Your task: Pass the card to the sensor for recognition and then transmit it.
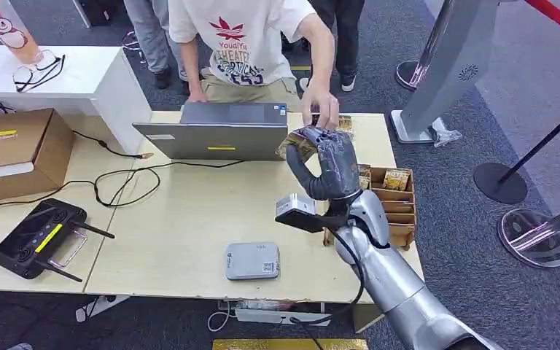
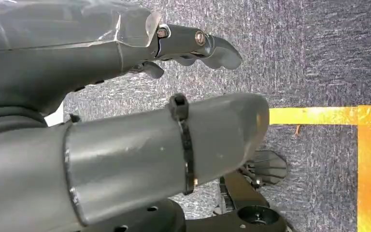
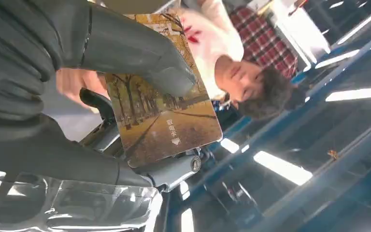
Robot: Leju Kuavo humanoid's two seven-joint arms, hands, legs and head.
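From the head view, the right hand [image 1: 328, 164] is raised over the far edge of the tabletop [image 1: 182, 219], grasping the card [image 1: 300, 143] just where a person's hand [image 1: 321, 109] reaches in, likely for the handover; the grey sensor [image 1: 252, 261] lies nearer the robot. The left wrist view shows the left hand [image 2: 125, 72] hanging over the carpet, fingers loose and empty. In the right wrist view the thumb [image 3: 140, 53] presses the card against the fingers, its printed face clear for taking.

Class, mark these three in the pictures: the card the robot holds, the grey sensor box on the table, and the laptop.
card [image 3: 166, 123], right wrist view, on its printed tree-lined face
sensor box [image 1: 252, 260], head view, middle of its top
laptop [image 1: 215, 140], head view, back of its lid
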